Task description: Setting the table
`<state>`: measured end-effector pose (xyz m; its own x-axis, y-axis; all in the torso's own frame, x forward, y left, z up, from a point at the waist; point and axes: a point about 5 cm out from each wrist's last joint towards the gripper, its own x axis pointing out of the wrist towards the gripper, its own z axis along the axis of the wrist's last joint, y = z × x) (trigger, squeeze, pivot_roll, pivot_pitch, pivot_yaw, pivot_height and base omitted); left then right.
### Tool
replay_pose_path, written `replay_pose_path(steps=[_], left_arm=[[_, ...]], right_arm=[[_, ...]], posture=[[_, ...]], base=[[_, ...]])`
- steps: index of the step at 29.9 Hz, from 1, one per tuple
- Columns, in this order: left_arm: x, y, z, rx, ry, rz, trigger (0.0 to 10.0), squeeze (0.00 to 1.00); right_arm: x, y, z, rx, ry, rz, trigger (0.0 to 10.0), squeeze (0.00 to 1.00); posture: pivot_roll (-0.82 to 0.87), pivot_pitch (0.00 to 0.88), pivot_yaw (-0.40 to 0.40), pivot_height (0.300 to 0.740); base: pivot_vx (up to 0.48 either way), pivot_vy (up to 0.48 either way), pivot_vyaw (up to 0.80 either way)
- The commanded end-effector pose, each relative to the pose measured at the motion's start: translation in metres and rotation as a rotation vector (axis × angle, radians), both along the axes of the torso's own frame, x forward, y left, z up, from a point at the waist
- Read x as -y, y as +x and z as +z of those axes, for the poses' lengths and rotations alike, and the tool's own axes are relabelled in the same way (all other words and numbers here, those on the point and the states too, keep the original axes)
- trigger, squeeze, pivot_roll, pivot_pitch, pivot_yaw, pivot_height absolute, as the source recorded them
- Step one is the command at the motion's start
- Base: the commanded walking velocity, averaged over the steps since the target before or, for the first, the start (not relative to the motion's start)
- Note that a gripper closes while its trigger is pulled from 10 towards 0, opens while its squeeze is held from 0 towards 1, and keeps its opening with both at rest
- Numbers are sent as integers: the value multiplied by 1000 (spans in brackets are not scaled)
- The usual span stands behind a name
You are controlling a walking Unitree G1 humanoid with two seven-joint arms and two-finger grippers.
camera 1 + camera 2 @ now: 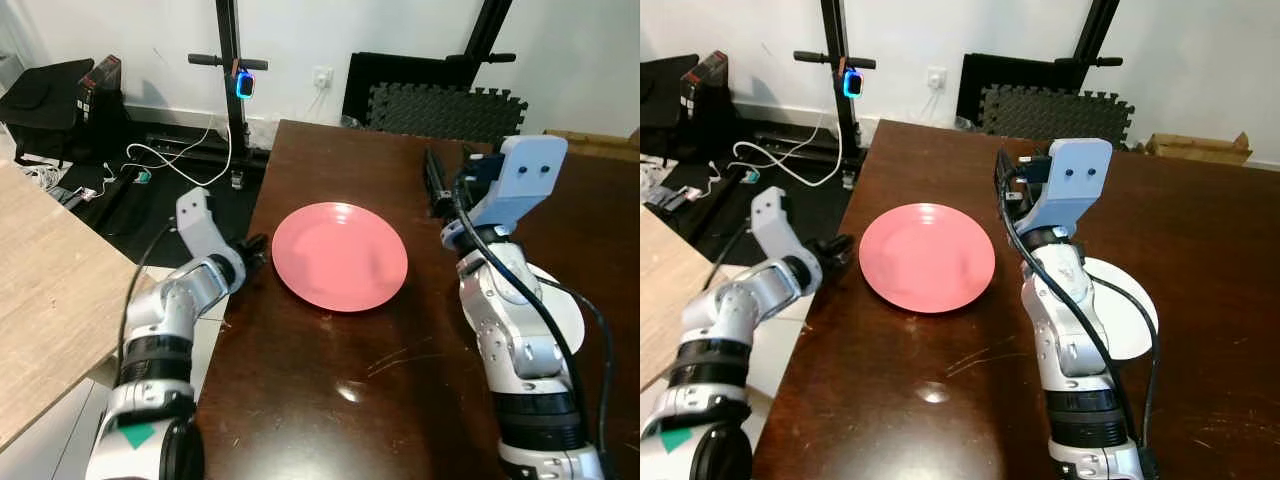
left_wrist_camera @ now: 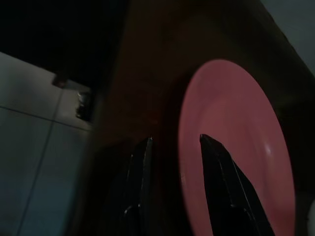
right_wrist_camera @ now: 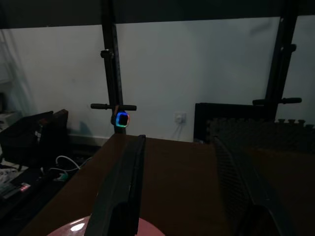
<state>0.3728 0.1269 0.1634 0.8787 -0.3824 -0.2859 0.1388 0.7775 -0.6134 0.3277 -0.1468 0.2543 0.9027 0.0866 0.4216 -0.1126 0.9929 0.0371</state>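
Left gripper [image 2: 173, 147]: two black fingers [image 2: 140, 182], parted, nothing between them; one tip overlaps the plate's rim, the other is over the table just beside it.
Plate [image 2: 236, 147]: pink, round, flat on the table, one small glint on its surface.
Table [image 2: 147, 73]: dark brown wood, edge running past the fingers.
Floor [image 2: 39, 137]: pale tiles beyond the table edge, dim.

My left arm [image 1: 165, 340] is built of rounded silver segments joined by black rings, with a green diamond marking at the lower left of the frame. A thin black cable loops beside it. My right arm [image 1: 520, 340] matches in silver and black, topped by a pale blue-grey wrist housing [image 1: 527, 175] with two dark screw holes, and thick black cables run along it.
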Motion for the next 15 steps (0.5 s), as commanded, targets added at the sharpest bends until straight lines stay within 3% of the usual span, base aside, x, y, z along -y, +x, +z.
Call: replay_pose_path(steps=[1, 14, 15], left_arm=[[3, -1, -8, -42, -6, -17, 10000, 0], [27, -7, -33, -148, -84, -91, 10000, 0], [29, -8, -34, -148, -87, -95, 9333, 0]], right_arm=[[2, -1, 1, 14, -3, -12, 10000, 0], [2, 2, 0, 14, 9, -19, 10000, 0], [2, 2, 0, 15, 10, -18, 10000, 0]], posture=[[18, 121, 61, 740], [23, 118, 67, 740], [22, 117, 66, 740]], base=[[0, 0, 0], [0, 0, 0], [0, 0, 0]])
